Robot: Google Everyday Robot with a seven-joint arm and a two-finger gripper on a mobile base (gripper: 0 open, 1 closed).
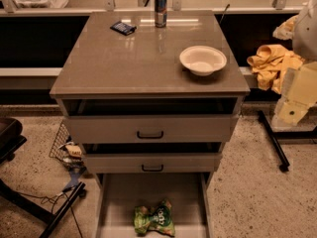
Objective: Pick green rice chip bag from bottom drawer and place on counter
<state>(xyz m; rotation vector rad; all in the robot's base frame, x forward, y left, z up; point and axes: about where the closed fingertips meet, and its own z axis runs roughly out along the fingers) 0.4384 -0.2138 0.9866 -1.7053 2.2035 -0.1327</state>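
Pincer [291, 111] midway up right edge, arm [304, 81] above cut off. Bottom drawer [148, 192] front cropped by lower edge.

Tally at cabinet: one counter [133, 58], three drawers.
One bottom drawer [116, 202], two upper drawers [148, 125], two black handles [150, 134]; one green rice chip bag [154, 218], one white bowl [203, 60], one can [160, 9], one dark packet [123, 28], one yellow cloth [272, 63]; one gripper [291, 112], right edge.

White bowl [203, 60] right of centre, upright can [160, 9] at back, dark packet [123, 28] just left of it, yellow cloth [272, 63] far right, gripper [292, 108] below it at right edge, two upper drawers [150, 128] ajar, wire basket [63, 148] on floor [257, 192], left.
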